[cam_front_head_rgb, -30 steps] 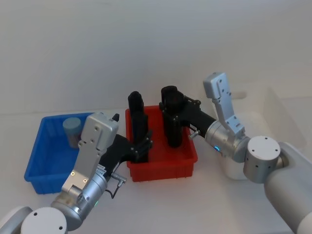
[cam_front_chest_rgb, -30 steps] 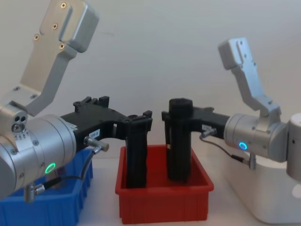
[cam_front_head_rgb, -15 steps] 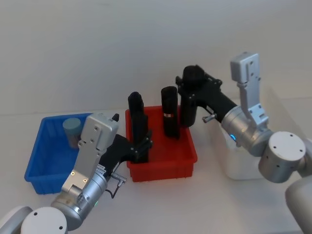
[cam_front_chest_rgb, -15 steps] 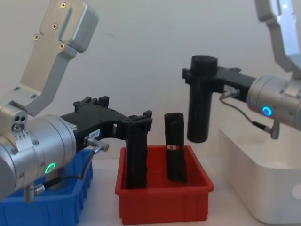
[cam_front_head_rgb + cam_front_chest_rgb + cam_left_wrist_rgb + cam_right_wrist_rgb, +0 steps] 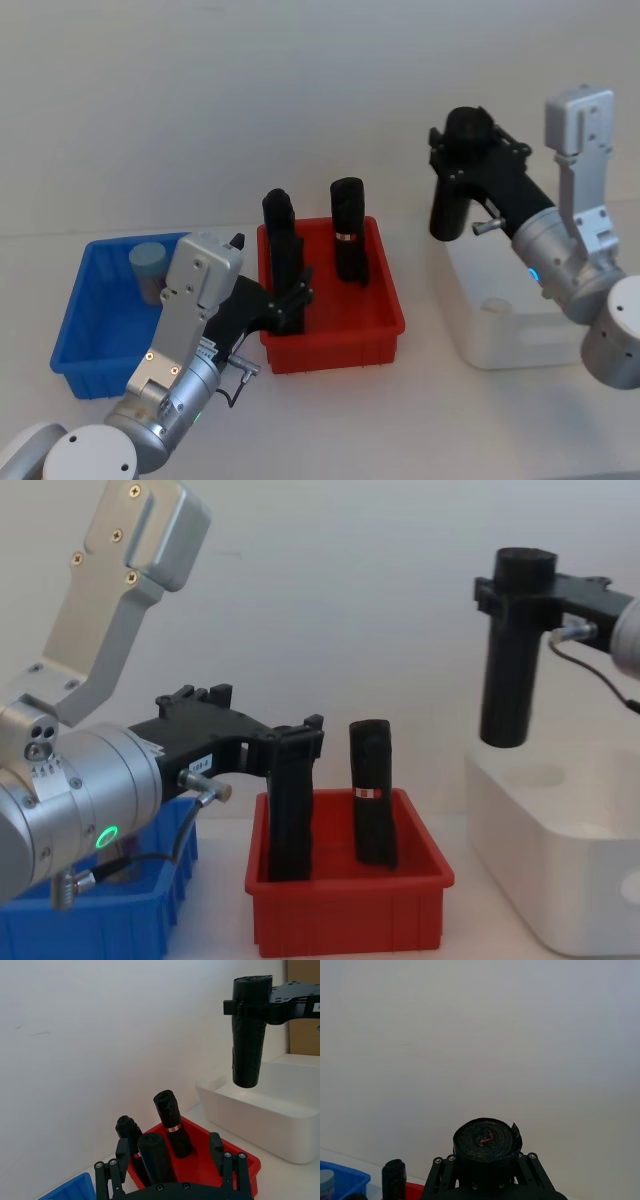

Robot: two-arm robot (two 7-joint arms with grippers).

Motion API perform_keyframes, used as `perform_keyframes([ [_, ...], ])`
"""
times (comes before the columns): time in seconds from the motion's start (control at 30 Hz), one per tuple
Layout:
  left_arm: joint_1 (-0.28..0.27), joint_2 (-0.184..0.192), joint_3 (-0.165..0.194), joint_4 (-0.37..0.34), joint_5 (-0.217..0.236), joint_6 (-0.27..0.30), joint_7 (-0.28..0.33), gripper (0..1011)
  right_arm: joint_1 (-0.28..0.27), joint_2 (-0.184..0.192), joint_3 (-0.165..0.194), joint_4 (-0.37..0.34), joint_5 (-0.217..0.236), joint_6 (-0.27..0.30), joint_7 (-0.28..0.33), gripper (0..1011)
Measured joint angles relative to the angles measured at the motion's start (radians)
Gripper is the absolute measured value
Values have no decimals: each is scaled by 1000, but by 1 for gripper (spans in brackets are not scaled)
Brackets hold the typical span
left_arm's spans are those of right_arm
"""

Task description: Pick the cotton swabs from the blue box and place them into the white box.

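One black roll (image 5: 449, 193) is pinched upright in the right gripper (image 5: 465, 165) jaws over the white box (image 5: 520, 300), so lower w/o tilting before release; left gripper (image 5: 285, 300) stands open around another roll (image 5: 281, 255) in the red bin (image 5: 335, 345), swab tub (image 5: 148, 268) sits in the blue box (image 5: 80, 340).

Left gripper (image 5: 292, 742) stands around a black roll (image 5: 289, 810) in the red bin (image 5: 350, 910); its fingers are open and do not press the roll. Blue box (image 5: 95, 330) is partly hidden behind the left arm, one cotton swabs tub (image 5: 148, 268) showing. White box (image 5: 560, 880), below the right gripper (image 5: 520, 590), is cut off by the chest view's edge.
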Motion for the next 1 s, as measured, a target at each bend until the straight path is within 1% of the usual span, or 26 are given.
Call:
perform_keyframes([
  [0.03,0,0,0,0,0,0,0,1000,-4,3,2,-7,-1,5,-8,465],
  [0.07,0,0,0,0,0,0,0,999,-16,11,8,-29,-3,16,-27,465],
  [0.2,0,0,0,0,0,0,0,999,-38,27,19,-63,-6,42,-66,465],
  [0.23,0,0,0,0,0,0,0,999,-51,36,27,-83,-7,59,-92,465],
  [0.47,0,0,0,0,0,0,0,1000,-81,59,47,-121,-7,100,-145,465],
  [0.57,0,0,0,0,0,0,0,1000,-90,66,55,-130,-6,113,-160,523],
  [0.63,0,0,0,0,0,0,0,999,-96,71,59,-135,-5,119,-166,580],
  [0.7,0,0,0,0,0,0,0,1000,-99,74,63,-138,-2,122,-168,658],
  [0.73,0,0,0,0,0,0,0,1000,-100,74,63,-139,-1,123,-168,669],
  [0.77,0,0,0,0,0,0,0,1000,-102,76,64,-139,0,123,-168,715],
  [0.8,0,0,0,0,0,0,0,1000,-102,76,65,-140,0,123,-168,733],
  [0.83,0,0,0,0,0,0,0,1000,-104,77,67,-141,1,123,-168,774],
  [0.93,0,0,0,0,0,0,0,1000,-106,79,69,-142,2,123,-168,828],
  [1.0,0,0,0,0,0,0,0,1000,-108,80,71,-145,2,121,-167,897],
])
